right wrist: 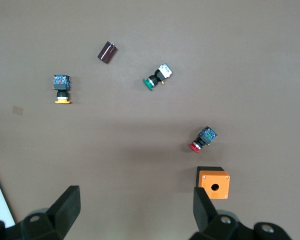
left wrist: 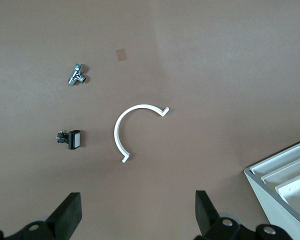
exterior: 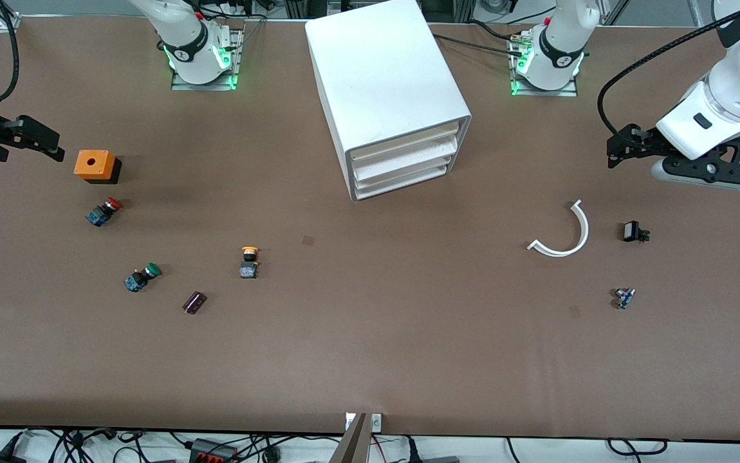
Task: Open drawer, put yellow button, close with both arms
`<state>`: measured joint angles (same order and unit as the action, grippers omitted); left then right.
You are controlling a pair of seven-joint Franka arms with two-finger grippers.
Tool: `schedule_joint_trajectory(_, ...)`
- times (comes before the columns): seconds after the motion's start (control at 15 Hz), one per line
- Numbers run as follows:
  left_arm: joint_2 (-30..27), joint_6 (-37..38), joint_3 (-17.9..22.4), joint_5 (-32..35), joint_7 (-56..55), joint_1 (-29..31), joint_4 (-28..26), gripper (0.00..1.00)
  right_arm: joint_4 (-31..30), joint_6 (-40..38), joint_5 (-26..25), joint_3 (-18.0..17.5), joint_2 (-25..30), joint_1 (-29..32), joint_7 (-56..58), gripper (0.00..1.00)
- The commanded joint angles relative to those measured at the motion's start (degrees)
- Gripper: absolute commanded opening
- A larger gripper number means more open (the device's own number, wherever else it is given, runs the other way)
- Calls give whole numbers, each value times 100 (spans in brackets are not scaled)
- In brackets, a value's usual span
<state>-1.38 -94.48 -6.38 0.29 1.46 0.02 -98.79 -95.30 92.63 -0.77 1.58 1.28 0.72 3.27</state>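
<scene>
The white cabinet point(exterior: 386, 83) stands at the middle of the table, between the two arm bases. Its uppermost drawer point(exterior: 403, 145) is pushed in, like the two below it. A corner of the cabinet shows in the left wrist view point(left wrist: 285, 182). The yellow button point(exterior: 249, 262) lies on its side on the table, nearer to the front camera than the cabinet and toward the right arm's end. It also shows in the right wrist view point(right wrist: 61, 89). My right gripper point(exterior: 38, 136) point(right wrist: 136, 196) is open and empty, up beside the orange box. My left gripper point(exterior: 621, 148) point(left wrist: 138, 201) is open and empty, over the left arm's end.
An orange box point(exterior: 94, 164), a red-capped button point(exterior: 105, 211), a green-capped button point(exterior: 141, 277) and a small dark cylinder point(exterior: 194, 302) lie toward the right arm's end. A white curved piece point(exterior: 580, 215), a small black part point(exterior: 634, 231) and a metal fitting point(exterior: 624, 297) lie toward the left arm's end.
</scene>
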Motion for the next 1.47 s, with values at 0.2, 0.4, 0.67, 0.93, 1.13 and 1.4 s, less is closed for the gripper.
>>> schedule_joint_trajectory(0.2,-64,96,5,-11,74,7,44,100,-68,0,-63,-70,118,60,25,100)
schedule_joint_trajectory(0.4,-64,105,5,-11,74,7,44,100,-68,-8,-63,-79,65,60,16,100)
schedule_joint_trajectory(0.67,-64,201,14,-20,30,7,44,100,-24,53,-46,-88,3,33,-37,100)
schedule_joint_trajectory(0.93,-20,798,6,-108,-119,-46,53,100,-15,62,15,-96,-522,-291,-45,100)
schedule_joint_trajectory(1.13,146,1648,-266,-125,-67,-221,53,100,55,359,33,-96,-980,-669,-45,100)
schedule_joint_trajectory(1.4,540,1907,-381,-1422,231,-283,97,100,90,1228,42,-96,-1787,-951,-54,100)
